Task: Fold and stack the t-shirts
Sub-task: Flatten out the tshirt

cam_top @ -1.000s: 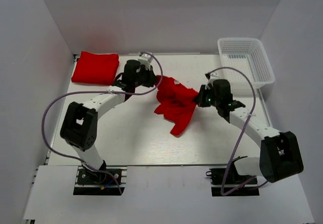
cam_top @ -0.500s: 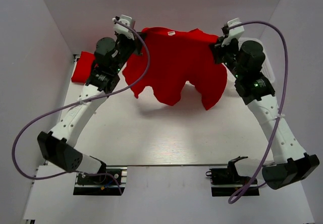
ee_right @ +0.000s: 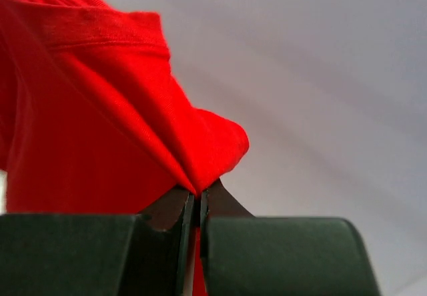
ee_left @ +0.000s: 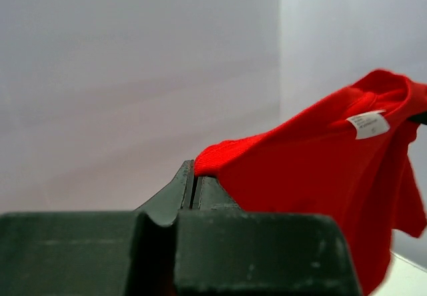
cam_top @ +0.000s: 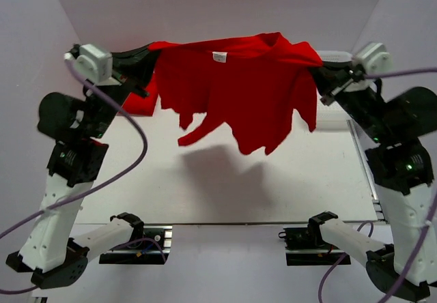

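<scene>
A red t-shirt hangs spread in the air above the table, its white neck tag facing the camera. My left gripper is shut on its left top corner and my right gripper is shut on its right top corner. In the left wrist view the jaws pinch a red hem, with the t-shirt trailing right. In the right wrist view the jaws clamp a bunched fold of the t-shirt. A second red t-shirt, folded, shows partly behind the left arm at the back left.
The white mesh basket stands at the back right, mostly hidden by the right arm. White walls close in the table on three sides. Purple cables loop beside both arms.
Both arms have risen and moved apart, lifting the crumpled t-shirt off the table and stretching it out wide in the air. Both grippers stayed shut.
</scene>
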Controlling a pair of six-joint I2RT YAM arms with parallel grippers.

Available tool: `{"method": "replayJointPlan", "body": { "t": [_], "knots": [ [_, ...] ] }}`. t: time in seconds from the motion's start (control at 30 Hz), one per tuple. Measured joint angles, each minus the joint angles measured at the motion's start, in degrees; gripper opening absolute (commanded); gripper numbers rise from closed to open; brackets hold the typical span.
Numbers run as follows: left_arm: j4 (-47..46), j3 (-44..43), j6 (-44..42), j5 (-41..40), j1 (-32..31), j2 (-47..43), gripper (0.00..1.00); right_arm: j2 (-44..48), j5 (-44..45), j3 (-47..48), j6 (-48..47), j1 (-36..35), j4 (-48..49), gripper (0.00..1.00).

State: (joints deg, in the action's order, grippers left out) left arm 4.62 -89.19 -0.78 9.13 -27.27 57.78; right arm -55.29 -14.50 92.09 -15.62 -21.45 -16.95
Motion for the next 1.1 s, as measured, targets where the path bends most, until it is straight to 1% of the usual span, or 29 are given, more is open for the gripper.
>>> {"method": "replayJointPlan", "body": {
  "t": [0.1, 0.2, 0.33, 0.43, 0.53, 0.63, 0.67, 0.7, 0.73, 0.77, 0.8, 0.83, 0.87, 0.9, 0.97, 1.0, 1.03, 1.1],
  "knots": [
    [1.22, -2.10, -0.04, 2.23, 0.00, -1.73, 0.00, 1.60, -3.21, 2.56, -0.52, 0.00, 0.17, 0.00],
    [2.08, -3.19, -0.07, 3.87, 0.02, -2.45, 0.00, 2.08, -4.79, 3.06, -0.70, 0.00, 0.76, 0.00],
    [2.23, -3.32, -0.35, 2.60, 0.17, -0.92, 0.00, -1.09, -4.68, 3.06, -0.61, 0.02, 2.01, 0.00],
    [0.48, -1.68, -0.68, -2.64, 0.44, 2.43, 0.00, -7.58, -2.21, 3.28, -0.24, 0.13, 4.00, 0.00],
    [-3.37, 4.02, -0.79, -11.85, 0.79, 7.50, 0.00, -16.09, 1.73, 3.23, 0.31, 0.55, 6.19, 0.00],
    [-5.99, 9.97, 0.28, -21.11, 1.46, 15.98, 0.00, -27.63, 5.42, 3.04, 1.49, 1.42, 7.76, 0.00],
    [-5.97, 11.63, 1.18, -23.78, 1.79, 20.13, 0.02, -31.91, 5.99, 3.13, 1.88, 1.73, 8.44, 0.03],
    [-5.62, 12.59, 2.56, -25.62, 2.19, 24.39, 0.13, -36.87, 6.23, 3.26, 2.36, 2.14, 8.59, 0.18],
    [-4.70, 12.87, 4.20, -27.28, 2.56, 28.94, 0.42, -41.72, 5.90, 3.76, 3.19, 2.47, 8.44, 0.34],
    [-3.37, 12.63, 5.66, -28.57, 3.04, 33.59, 0.62, -46.77, 5.57, 4.98, 3.85, 2.80, 8.07, 0.51],
    [-1.55, 11.98, 7.17, -29.66, 3.56, 38.45, 0.75, -52.26, 5.20, 6.58, 4.57, 3.13, 7.67, 0.88],
    [1.14, 10.38, 9.35, -30.80, 4.28, 43.85, 0.90, -57.44, 4.79, 8.87, 5.18, 3.39, 6.73, 0.90],
    [4.02, 8.39, 10.86, -31.41, 5.05, 48.46, 0.97, -62.58, 4.48, 11.76, 5.09, 3.50, 4.87, 0.90],
    [7.19, 5.90, 12.46, -32.02, 5.81, 53.07, 1.00, -67.95, 4.17, 15.67, 5.25, 3.67, 1.92, 0.90],
    [12.07, 1.84, 14.84, -32.89, 7.06, 59.69, 1.00, -74.79, 3.85, 20.94, 5.86, 3.89, -1.66, 0.90],
    [13.55, 0.90, 15.52, -33.14, 7.65, 61.18, 1.00, -76.19, 3.74, 21.73, 6.12, 3.93, -3.13, 0.90],
    [14.86, 0.22, 15.93, -33.27, 8.24, 61.86, 1.00, -76.37, 3.50, 21.42, 6.32, 3.98, -4.50, 0.90],
    [14.93, 0.07, 16.15, -33.20, 9.01, 60.96, 1.00, -73.07, 2.78, 18.08, 7.63, 3.98, -6.21, 0.90]
  ]
}}
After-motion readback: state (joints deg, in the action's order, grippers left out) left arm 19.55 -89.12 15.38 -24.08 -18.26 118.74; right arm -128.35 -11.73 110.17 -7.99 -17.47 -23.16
